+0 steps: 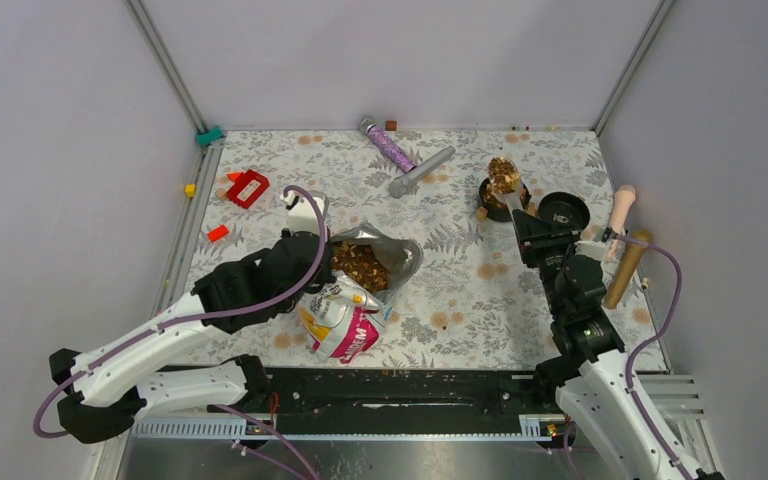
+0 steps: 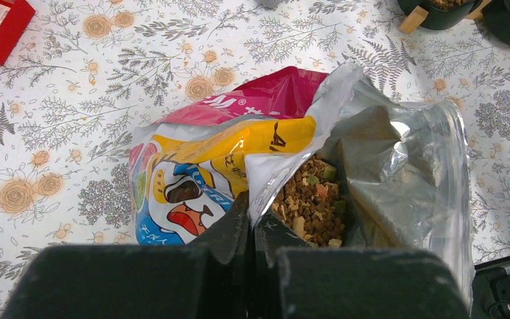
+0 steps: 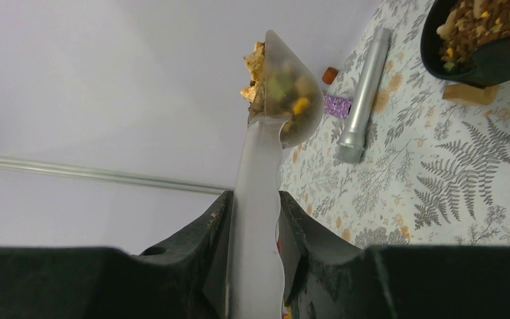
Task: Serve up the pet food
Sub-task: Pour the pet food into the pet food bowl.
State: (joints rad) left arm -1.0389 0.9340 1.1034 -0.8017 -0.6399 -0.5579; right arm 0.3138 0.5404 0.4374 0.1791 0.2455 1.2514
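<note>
At frame centre, left hand clenched on rim of open bag holding pet food, at upper right, right hand grasping heaped translucent scoop near black bowl.

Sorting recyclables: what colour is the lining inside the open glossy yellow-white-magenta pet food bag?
Shiny silver lining, best seen in the left wrist view.

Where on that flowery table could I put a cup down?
Bare cloth lies between the food bag and the black bowls, and at the back between the red block and purple tube. Around the bowls and wooden rod it's crowded.
</note>
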